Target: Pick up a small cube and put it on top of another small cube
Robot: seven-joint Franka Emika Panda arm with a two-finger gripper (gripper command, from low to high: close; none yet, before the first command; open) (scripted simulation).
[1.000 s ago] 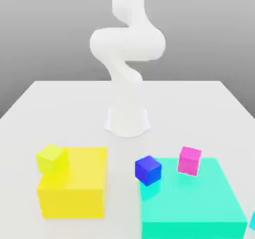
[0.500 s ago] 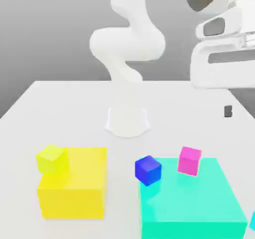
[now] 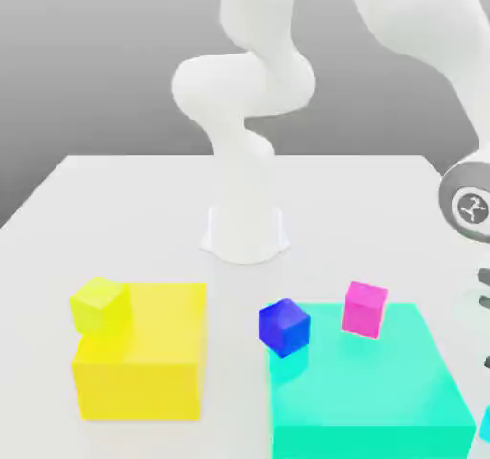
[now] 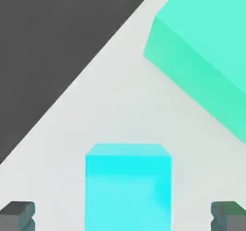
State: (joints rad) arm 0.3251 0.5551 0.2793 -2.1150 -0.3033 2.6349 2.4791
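The task is at an early stage: nothing has been lifted and no cube has been stacked by the arm. In the hand view, the small cyan cube (image 4: 128, 186) sits on the pale worktop (image 4: 105, 105) directly below the tool (image 4: 123, 215), centred between its two dark fingertips (image 4: 17, 215), which stand wide apart on either side of the cube with clear gaps and no contact. Judging from this, the tool is lined up for a grasp but has yet to come down and close; the lift, the carry and the placing on another cube are all left to do. Just beyond the cyan cube from the tool lies the large flat turquoise-green block (image 4: 202, 52). In the exterior view, a sliver of the cyan cube (image 3: 485, 424) shows at the frame edge beside that block (image 3: 368, 400), and a blue cube (image 3: 284, 327) and a magenta cube (image 3: 365, 308) rest on the block's far side from the tool; either looks a likely base. Farther off stands a big yellow block (image 3: 144, 361) with a small yellow-green cube (image 3: 100, 304) at its corner. The white worktop has open space around the arm's base (image 3: 245, 232), against a plain grey backdrop.
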